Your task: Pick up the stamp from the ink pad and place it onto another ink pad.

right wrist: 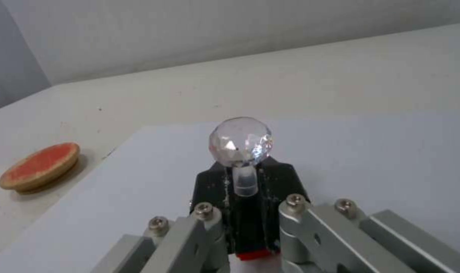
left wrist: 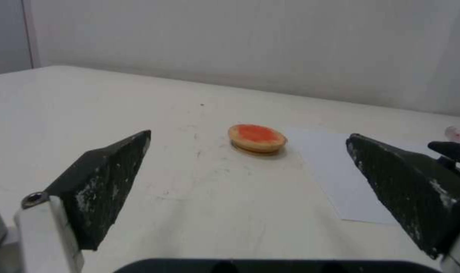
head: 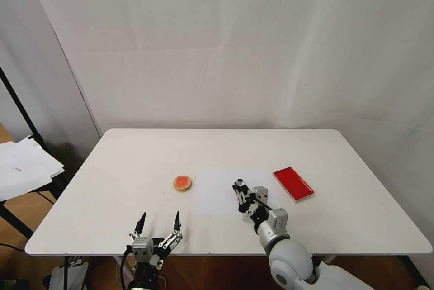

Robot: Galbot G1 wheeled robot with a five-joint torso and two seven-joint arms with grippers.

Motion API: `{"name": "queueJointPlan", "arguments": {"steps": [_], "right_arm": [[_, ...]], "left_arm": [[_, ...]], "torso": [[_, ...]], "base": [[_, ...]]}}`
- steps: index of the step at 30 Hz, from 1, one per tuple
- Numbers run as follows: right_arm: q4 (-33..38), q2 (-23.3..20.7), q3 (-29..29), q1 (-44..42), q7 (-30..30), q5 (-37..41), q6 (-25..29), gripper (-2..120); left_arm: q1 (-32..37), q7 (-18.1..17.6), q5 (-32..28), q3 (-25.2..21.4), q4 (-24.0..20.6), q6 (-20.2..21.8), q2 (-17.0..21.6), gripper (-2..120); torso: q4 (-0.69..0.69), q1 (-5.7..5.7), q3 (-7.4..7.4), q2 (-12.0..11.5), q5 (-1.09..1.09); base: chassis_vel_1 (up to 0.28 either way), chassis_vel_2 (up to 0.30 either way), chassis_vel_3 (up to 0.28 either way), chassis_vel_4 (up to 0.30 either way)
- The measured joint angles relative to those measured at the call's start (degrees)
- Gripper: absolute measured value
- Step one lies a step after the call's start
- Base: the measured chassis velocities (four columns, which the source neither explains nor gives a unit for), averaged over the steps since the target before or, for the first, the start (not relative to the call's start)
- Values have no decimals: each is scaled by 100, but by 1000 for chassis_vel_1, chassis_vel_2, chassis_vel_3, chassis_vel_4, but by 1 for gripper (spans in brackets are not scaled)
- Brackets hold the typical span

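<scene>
In front of you a white table (head: 135, 154) with rounded corners runs wide, its smooth top faintly scuffed, with broad bare room along the far edge and both sides. A thin white sheet of paper (head: 217, 190) lies flat near the middle. To its right, well in from the table's right edge, the ink pad (head: 293, 183) sits flat: a glossy red rectangle with a pale rim. Just beside the paper's left edge sits another ink pad (head: 182, 183), a small round disc with a tan rim and grainy orange-red centre. Your right gripper (head: 241, 196) is over the paper's right part, between the two pads, its black fingers clamped on the stamp (right wrist: 243, 167), which has a clear faceted ball knob and a red underside. Your left gripper (head: 158, 223) waits at the near table edge, its dark, wedge-shaped fingers spread wide apart, pointing toward the round pad with bare table between.
</scene>
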Motion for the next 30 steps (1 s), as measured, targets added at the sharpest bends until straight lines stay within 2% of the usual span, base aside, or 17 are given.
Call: {"name": "queueJointPlan", "arguments": {"steps": [7,12,16,21,25,30], "right_arm": [[72,75,96,65,12,-91,125,8],[543,93,284,374,-44,-3,215,8],[754,77,196,534,-112,161,143,8],[628,143,-247,732,-216,200,120,8],[246,410,-720,988,-287,223,163,8],[-51,615,-1042,1308,-348,340,190,8]], "left_arm": [[0,0,0,1,0,0,1,102],[0,0,0,0,0,0,0,102],[0,0,0,0,0,0,0,102],[0,0,0,0,0,0,0,102],[0,0,0,0,0,0,0,102],[0,0,0,0,0,0,0,102]], "torso": [[0,0,2,-1,2],[2,2,2,-1,-2],[1,1,1,-1,-1],[0,1,1,-1,0],[1,1,1,-1,0],[1,1,1,-1,0]], "base": [[0,0,0,0],[0,0,0,0],[0,0,0,0],[0,0,0,0],[0,0,0,0],[0,0,0,0]]}}
